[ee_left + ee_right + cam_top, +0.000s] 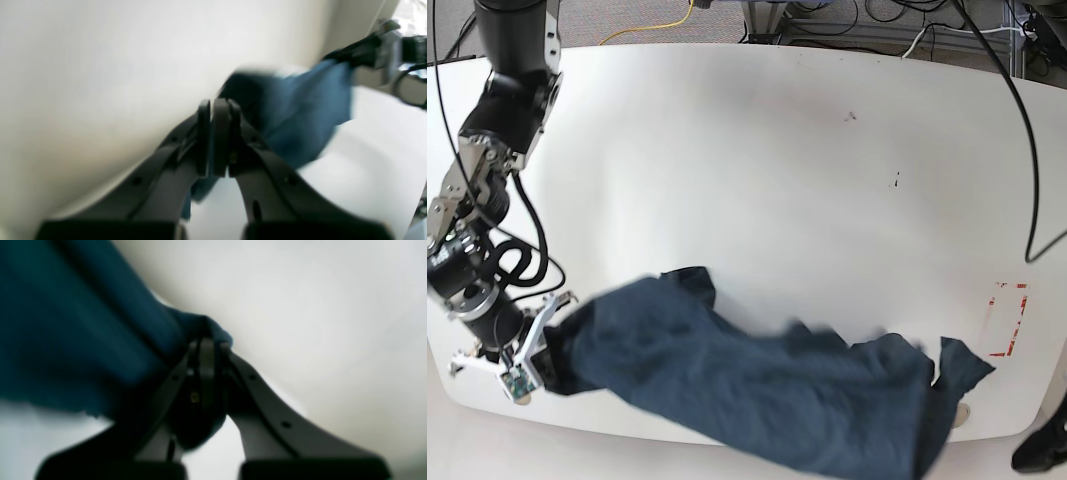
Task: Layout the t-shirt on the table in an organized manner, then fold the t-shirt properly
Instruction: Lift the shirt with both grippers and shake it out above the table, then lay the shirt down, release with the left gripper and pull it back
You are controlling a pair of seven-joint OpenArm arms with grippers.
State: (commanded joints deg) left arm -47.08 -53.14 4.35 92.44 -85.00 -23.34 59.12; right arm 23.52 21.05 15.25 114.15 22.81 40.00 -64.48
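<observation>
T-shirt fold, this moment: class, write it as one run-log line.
phase: layout | t-shirt: bunched, blurred, near table edge | left gripper: shut, empty | right gripper: shut on t-shirt

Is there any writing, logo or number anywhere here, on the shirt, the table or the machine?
None can be read.
Dark navy-blue cotton t-shirt: plain, no print showing.
Glossy white table: only an unlettered red tape rectangle and small dark specks.
Wrist views: too blurred for any lettering.
</observation>
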